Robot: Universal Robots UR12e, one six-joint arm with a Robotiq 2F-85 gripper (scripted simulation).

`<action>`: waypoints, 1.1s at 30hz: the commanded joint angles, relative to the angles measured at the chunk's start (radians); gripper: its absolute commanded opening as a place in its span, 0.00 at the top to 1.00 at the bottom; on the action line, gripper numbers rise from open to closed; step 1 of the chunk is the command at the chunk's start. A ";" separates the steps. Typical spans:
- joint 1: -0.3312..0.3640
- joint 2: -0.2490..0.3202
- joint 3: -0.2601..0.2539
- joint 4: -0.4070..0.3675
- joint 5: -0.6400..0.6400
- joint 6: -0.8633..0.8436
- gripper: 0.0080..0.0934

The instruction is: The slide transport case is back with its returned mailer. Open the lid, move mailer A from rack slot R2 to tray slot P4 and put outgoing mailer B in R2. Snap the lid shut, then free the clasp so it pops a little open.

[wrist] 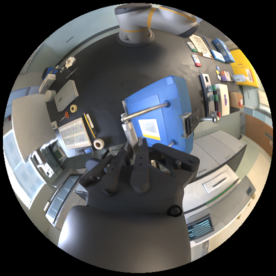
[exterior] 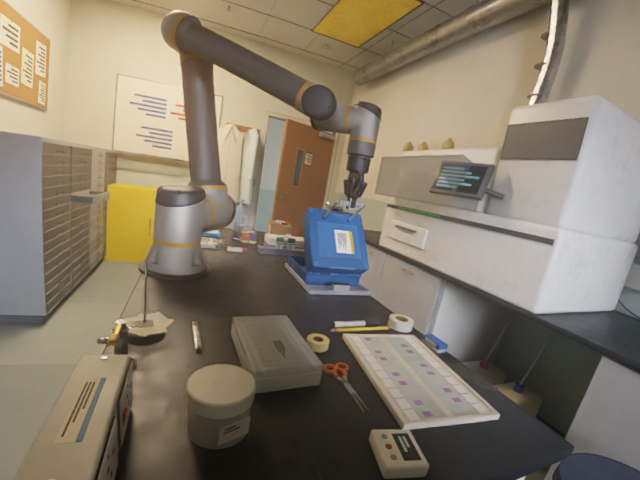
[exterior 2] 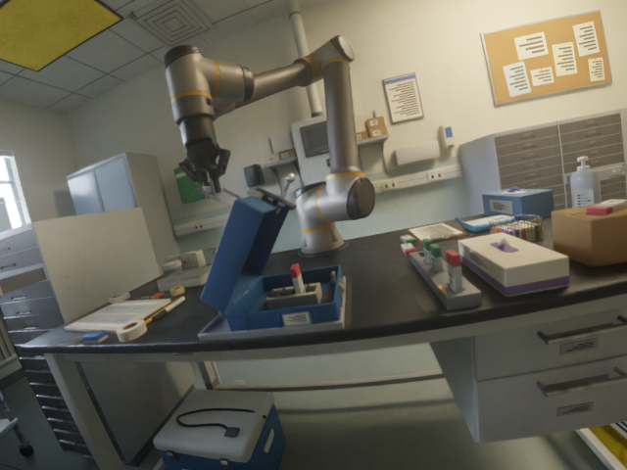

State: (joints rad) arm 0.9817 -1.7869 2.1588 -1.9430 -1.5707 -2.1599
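Observation:
The blue lid [exterior 2: 246, 246] of the slide transport case [exterior 2: 283, 301] stands raised over the open base, leaning toward the base. My gripper [wrist: 132, 146] is closed on the lid's metal handle [wrist: 143, 110], its fingers clamped on the bar's end at the lid's top edge [exterior: 341, 206]. Inside the base a red-capped mailer [exterior 2: 297, 278] stands upright in the grey rack [exterior 2: 294, 295]. To the right of the case a long grey tray [exterior 2: 444, 283] holds another red-capped mailer [exterior 2: 453, 268] and green-capped ones. The lid's clasp [wrist: 189, 123] hangs on its free edge.
Behind the case stands my arm's base [exterior 2: 326, 212], and a large white analyser [exterior: 517, 206] lines the bench side. A tissue box [exterior 2: 511, 263] sits beside the tray. A slide tray [exterior: 418, 380], tape rolls, scissors and boxes fill the bench's far end.

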 commanded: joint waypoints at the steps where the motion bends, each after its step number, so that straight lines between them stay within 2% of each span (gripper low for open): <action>1: 0.004 -0.002 0.000 0.000 0.000 0.004 1.00; 33: 0.169 -0.025 0.041 -0.017 0.000 0.169 1.00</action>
State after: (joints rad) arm 1.1511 -1.8117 2.2005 -1.9598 -1.5704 -1.9905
